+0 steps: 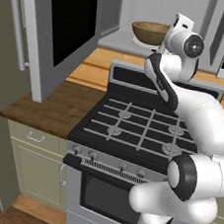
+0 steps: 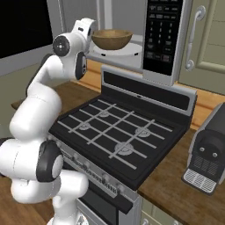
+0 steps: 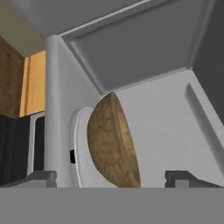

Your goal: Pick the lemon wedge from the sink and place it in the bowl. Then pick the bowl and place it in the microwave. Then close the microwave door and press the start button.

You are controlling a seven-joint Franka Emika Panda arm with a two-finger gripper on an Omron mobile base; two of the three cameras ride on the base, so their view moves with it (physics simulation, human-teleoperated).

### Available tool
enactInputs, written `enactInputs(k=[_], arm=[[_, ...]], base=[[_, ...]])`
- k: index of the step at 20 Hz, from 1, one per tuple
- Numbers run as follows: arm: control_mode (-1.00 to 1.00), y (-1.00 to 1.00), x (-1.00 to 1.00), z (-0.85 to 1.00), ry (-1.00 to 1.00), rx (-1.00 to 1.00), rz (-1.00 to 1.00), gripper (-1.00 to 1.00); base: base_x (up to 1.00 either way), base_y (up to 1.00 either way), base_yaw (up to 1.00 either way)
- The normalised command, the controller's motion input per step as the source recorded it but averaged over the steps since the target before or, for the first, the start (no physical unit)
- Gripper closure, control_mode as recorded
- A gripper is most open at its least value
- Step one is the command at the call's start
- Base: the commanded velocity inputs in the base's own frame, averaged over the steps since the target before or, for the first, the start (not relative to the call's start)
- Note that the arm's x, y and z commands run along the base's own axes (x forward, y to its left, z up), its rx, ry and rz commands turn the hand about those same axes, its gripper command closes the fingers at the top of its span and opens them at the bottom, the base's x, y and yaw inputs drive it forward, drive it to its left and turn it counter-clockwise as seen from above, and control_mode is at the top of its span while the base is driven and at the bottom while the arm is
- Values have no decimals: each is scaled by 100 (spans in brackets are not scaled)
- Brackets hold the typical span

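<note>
**One bowl on the turntable, door not yet shut**

One wooden bowl (image 1: 149,32) sits on the white turntable plate (image 2: 115,51) inside the microwave (image 2: 169,39), and the end effector (image 3: 111,178) is spread wide with nothing between its fingertips (image 3: 39,176); the bowl stands just ahead of them in the hand view, apart from both. I judge the placing step done, with the door and start button left.

What could go wrong from here:
- The arm's wrist is close beside the bowl, at the mouth of the microwave. Backing out on a slant could clip the rim and drag the bowl off the turntable plate or tip it.
- The microwave door (image 1: 59,28) hangs wide open, left of the microwave. If the arm is not clear of the opening when the door swings, the door would hit it and stop short.
- The black keypad panel (image 2: 162,30) on the right of the microwave carries many small keys; a slightly off press could hit the wrong one.

The bowl is wide, round, light brown with veined grain and a darker rim, upright on the plate above the stove (image 1: 142,127). Its inside is hidden from these angles, so I cannot tell whether the lemon wedge lies in it.
</note>
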Motion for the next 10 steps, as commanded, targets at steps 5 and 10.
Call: enactInputs(k=[5, 10], arm=[[-100, 14, -100, 16, 0, 0, 0, -100], [-100, 27, -100, 0, -8, 0, 0, -100]], base=[[0, 0, 0], [0, 0, 0]])
